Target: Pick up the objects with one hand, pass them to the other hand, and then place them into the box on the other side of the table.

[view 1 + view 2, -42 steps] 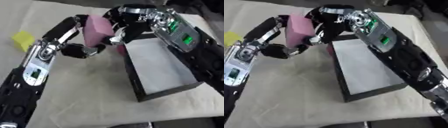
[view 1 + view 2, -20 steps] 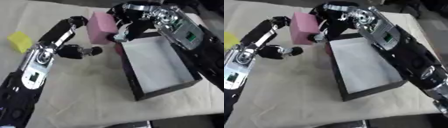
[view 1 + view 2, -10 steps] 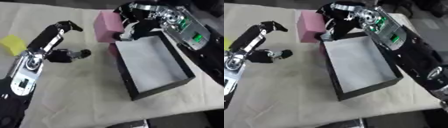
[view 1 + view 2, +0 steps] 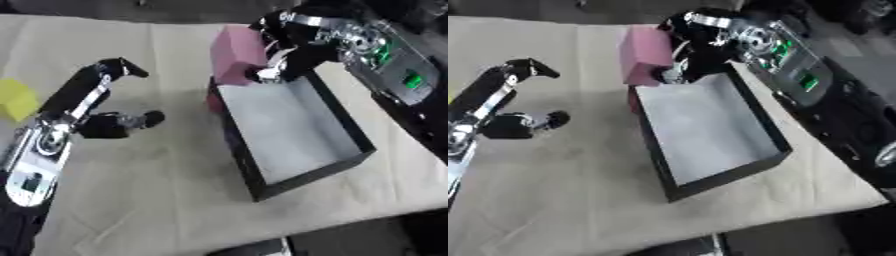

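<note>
Pink block (image 4: 234, 57) in right hand (image 4: 284, 55) — above box (image 4: 350, 131)

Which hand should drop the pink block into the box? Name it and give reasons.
The right hand. Its fingers already hold the pink block at the far rim of the black box, while the left hand is away, open and empty.

Pink block (image 4: 236, 56), yellow block (image 4: 17, 98), black box (image 4: 297, 131) w/ grey floor, beige cloth (image 4: 157, 190).

1. We see even, soft light on the cloth (image 4: 175, 190).
2. Both views look smeared and soft, without crisp edges.
3. A faint shadow lies beside the box (image 4: 297, 125).
4. The far edge is dim.
</note>
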{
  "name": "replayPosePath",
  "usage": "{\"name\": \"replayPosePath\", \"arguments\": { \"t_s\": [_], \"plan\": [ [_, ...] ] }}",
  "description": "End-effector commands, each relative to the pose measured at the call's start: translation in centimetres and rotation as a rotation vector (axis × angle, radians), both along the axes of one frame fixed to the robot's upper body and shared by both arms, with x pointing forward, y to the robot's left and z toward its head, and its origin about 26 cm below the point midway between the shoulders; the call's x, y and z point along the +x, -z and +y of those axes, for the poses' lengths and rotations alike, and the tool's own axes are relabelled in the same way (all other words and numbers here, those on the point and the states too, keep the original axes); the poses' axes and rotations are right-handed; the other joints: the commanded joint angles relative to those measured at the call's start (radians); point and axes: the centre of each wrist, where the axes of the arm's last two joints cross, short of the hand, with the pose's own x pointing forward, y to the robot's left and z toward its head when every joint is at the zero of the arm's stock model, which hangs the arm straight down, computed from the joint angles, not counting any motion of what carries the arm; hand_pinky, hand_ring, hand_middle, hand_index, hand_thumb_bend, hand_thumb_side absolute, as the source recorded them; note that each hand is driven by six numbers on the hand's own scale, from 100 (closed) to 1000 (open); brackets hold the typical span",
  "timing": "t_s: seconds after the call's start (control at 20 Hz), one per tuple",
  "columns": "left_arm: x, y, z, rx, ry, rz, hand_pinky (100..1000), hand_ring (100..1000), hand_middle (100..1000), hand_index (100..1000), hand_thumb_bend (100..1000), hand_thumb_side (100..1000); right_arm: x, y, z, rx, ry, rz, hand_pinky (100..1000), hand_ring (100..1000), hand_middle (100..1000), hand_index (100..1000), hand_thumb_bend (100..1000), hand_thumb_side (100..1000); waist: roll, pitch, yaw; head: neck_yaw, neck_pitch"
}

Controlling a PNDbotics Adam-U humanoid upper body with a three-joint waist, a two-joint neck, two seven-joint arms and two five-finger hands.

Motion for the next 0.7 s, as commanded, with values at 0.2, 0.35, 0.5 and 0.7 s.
{"name": "replayPosePath", "arguments": {
  "t_s": [0.2, 0.35, 0.5, 0.7],
  "plan": [
    [-0.1, -1.0, 0.8, -0.019, -0.003, -0.047, 967, 812, 710, 801, 686, 815, -0.4, -0.2, -2.6, -0.03, 0.111, -0.045, 749, 748, 496, 567, 247, 100, 0.024, -0.038, -0.013, -0.007, -0.002],
    [-0.2, -0.8, 0.9, -0.018, -0.004, -0.047, 968, 812, 710, 801, 677, 818, -0.4, 0.5, -3.1, -0.044, 0.143, -0.04, 749, 747, 496, 567, 254, 100, 0.028, -0.039, -0.017, -0.012, -0.002],
    [-0.3, -0.4, 1.0, -0.012, 0.001, -0.037, 967, 812, 710, 803, 672, 822, -0.3, 1.1, -3.8, -0.054, 0.175, -0.041, 752, 746, 496, 568, 264, 100, 0.031, -0.039, -0.019, -0.015, -0.002],
    [-0.4, -0.3, 0.9, -0.013, 0.009, -0.041, 966, 812, 710, 806, 670, 808, -0.2, 2.2, -4.4, -0.08, 0.198, -0.025, 756, 745, 497, 569, 279, 100, 0.032, -0.039, -0.02, -0.023, -0.002]
  ]
}}
